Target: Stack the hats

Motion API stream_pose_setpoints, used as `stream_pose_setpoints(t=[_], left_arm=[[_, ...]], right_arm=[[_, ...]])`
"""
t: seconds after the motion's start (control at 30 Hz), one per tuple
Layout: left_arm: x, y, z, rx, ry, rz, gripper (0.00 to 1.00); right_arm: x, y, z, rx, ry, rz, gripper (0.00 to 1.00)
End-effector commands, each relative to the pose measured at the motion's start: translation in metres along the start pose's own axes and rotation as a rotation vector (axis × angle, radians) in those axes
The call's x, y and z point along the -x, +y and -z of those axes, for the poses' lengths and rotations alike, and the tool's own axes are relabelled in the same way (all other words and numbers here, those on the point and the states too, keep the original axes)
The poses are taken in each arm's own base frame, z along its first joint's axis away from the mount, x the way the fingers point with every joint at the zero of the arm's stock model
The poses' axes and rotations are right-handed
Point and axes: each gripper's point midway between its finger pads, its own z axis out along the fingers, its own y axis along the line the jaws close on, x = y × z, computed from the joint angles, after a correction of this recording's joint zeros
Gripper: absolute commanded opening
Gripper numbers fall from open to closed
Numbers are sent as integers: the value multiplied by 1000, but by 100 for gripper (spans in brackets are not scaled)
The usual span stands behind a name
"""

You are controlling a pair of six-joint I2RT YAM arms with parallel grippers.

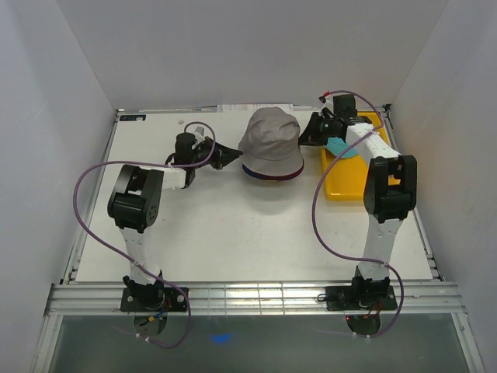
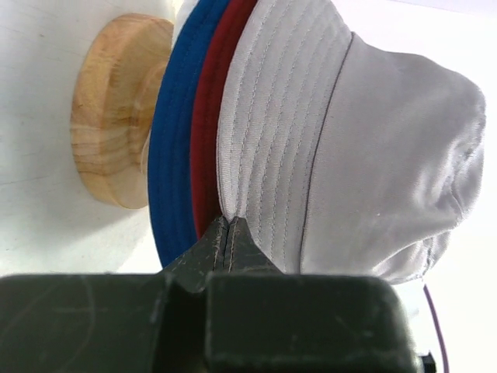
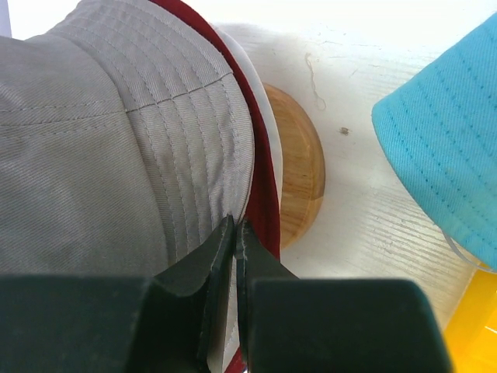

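The light grey hat (image 1: 270, 138) sits on top of the dark red hat (image 2: 210, 132) and the royal blue hat (image 2: 175, 155), all on the wooden stand (image 2: 116, 132). My left gripper (image 1: 227, 158) is shut at the edge of the grey brim (image 2: 264, 155) on the stack's left side. My right gripper (image 1: 304, 134) is shut on the grey brim (image 3: 194, 148) on the right side, with the red brim (image 3: 268, 194) just beneath. The teal hat (image 1: 340, 146) lies on the yellow tray (image 1: 345, 185), to the right of the stack.
The wooden stand's base (image 3: 299, 171) rests on the white table (image 1: 248, 233). The yellow tray sits near the table's right edge, under the right arm. White walls close in the back and both sides.
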Motion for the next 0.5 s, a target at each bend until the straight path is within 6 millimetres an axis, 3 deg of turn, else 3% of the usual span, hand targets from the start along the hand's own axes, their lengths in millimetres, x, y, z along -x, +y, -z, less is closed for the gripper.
stream_pose_setpoints(t=[0.0,0.13,0.47], left_arm=[[8,37,1,119,-27,3,0],[18,45,4,149,-40,-20,0],[31,67,5,216,-41,-43,0]], right_arm=[[6,8,12,-8,-33,47,8],[8,10,14,-10,-45,48,8],[-19,-13,7,-60,-27,16,8]])
